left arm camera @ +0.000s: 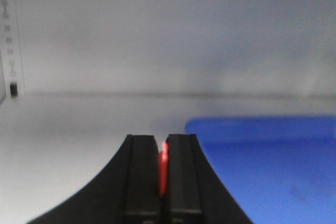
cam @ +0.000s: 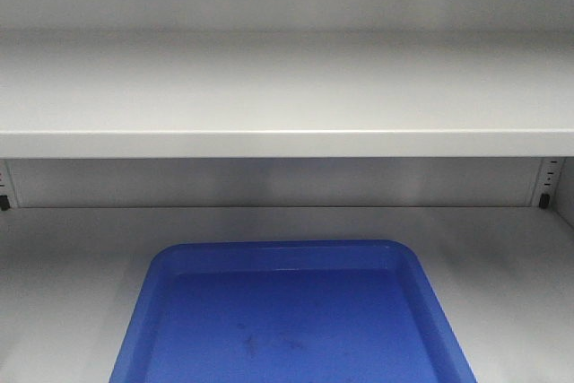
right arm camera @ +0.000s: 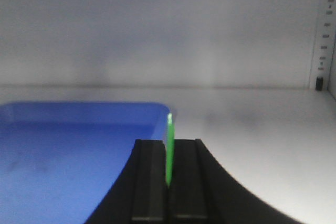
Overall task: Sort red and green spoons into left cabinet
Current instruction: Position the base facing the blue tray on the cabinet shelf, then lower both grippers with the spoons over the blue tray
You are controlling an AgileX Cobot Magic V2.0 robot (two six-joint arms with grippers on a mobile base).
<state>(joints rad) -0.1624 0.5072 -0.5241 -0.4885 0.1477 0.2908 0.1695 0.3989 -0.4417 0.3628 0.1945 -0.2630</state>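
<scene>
Two spoons are held inside the left cabinet (cam: 269, 184), one per arm. The red spoon (left arm camera: 164, 169) is pinched edge-on between the closed jaws of the left claw (left arm camera: 162, 141), and the green spoon (right arm camera: 169, 127) is clamped likewise in the right claw (right arm camera: 168, 144), its tip standing just above the fingertips. The blue tray (cam: 287, 250) lies on the cabinet floor beneath the shelf (cam: 287, 143), between the two claws; no spoon is seen in it. Carrying is judged still under way, with placing not yet begun. Next, each claw would need to be brought over the tray, lowered and opened so that the spoons are released flat.
</scene>
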